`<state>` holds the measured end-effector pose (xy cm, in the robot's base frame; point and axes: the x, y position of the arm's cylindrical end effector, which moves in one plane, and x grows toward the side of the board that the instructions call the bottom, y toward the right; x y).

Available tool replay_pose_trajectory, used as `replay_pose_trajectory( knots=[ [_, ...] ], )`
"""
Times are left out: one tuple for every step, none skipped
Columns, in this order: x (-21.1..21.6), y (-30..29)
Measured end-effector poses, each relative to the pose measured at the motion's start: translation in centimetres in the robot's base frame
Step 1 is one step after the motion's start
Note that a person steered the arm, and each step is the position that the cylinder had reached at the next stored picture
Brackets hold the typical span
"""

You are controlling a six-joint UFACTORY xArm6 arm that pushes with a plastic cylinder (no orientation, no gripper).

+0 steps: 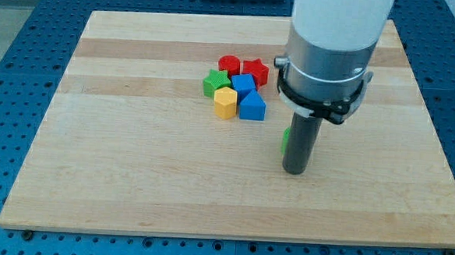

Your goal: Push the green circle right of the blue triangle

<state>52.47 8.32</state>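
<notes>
- Where my tip point(295, 171) meets the board point(131, 177), a green block point(285, 139), probably the circle, shows beside the rod.
- Blue triangle point(252, 106) sits up-left.
- No jaws here.

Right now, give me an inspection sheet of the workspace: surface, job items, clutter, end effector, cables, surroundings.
Surface: wooden board, flat, lying on a blue perforated table.
Job's things: blue triangle at the view's lower right of the cluster; green circle mostly hidden behind the rod, only a green sliver showing, shape not confirmable.
Clutter: red circle, red star, green star, blue cube, yellow hexagon, packed together with the triangle.
End effector: my tip on the board, just right of the green sliver, lower right of the cluster.
Cables: nothing seen.
Surroundings: grey floor and something red seen beyond the table.
</notes>
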Motion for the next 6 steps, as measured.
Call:
replay_pose_trajectory(
  knots=[
    [-1.4,1.0],
    [-3.1,1.7],
    [-4.5,2.1],
    [-5.1,2.2],
    [-6.4,2.2],
    [-6.9,2.2]
  ],
)
